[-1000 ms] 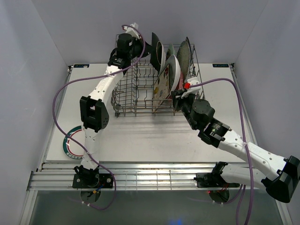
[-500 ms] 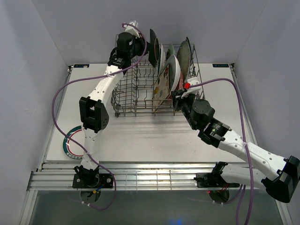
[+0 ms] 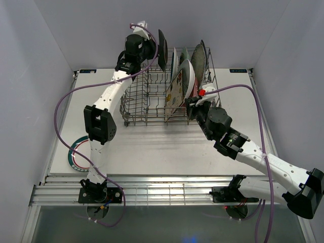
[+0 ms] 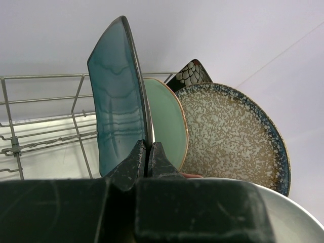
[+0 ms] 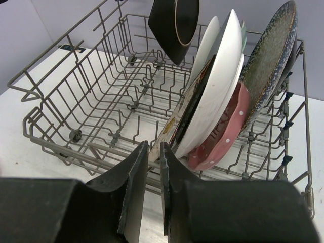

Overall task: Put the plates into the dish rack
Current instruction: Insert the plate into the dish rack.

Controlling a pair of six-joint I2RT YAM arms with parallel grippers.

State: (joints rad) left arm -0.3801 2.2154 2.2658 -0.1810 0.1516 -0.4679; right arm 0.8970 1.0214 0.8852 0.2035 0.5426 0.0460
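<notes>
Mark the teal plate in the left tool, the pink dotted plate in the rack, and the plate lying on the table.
teal plate (image 4: pixel 114 104): left wrist view, glazed face.
pink dotted plate (image 5: pixel 221 134): right wrist view, dotted outer side.
plate on the table (image 3: pixel 75 153): top view, striped rim.

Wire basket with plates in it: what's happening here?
Robot arms are loading a grey wire dish rack. The left claw is clamped on a teal square plate, holding it upright above the rack. Several plates stand inside. The right claw sits nearly closed at the rack's near rim. One green-rimmed round plate lies on the table.
</notes>
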